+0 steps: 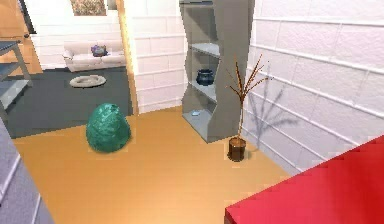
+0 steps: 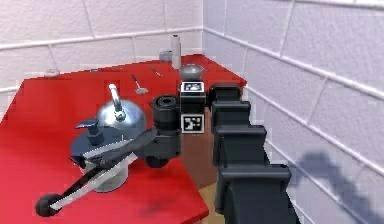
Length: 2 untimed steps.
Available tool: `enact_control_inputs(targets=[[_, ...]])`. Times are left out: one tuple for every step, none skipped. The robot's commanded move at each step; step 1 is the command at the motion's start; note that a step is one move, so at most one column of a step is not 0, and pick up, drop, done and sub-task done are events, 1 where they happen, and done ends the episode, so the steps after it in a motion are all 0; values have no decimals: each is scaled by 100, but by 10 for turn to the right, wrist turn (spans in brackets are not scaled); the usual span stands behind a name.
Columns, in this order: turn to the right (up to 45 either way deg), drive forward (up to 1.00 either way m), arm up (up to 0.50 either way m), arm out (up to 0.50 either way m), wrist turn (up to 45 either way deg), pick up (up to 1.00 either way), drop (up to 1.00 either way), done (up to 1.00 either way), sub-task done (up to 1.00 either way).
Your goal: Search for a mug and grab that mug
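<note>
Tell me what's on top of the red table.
A grey domed metal pot, a white cylinder, a small grey dome and thin utensils. The arm and its jaws cover part of the red table.

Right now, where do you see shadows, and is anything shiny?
In the forward view, the potted twig plant throws a grey shadow on the white brick wall beside it, and the green beanbag looks lighter on top. In the arm side view, a soft grey shadow lies on the wall right of the arm, and the rounded metal thing on the red table gleams.
</note>
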Motion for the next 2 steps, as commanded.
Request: enact_control_inputs(targets=[[0, 0, 0, 0, 450, 0, 0, 0, 0], [0, 0, 0, 0, 210, 0, 0, 0, 0]])
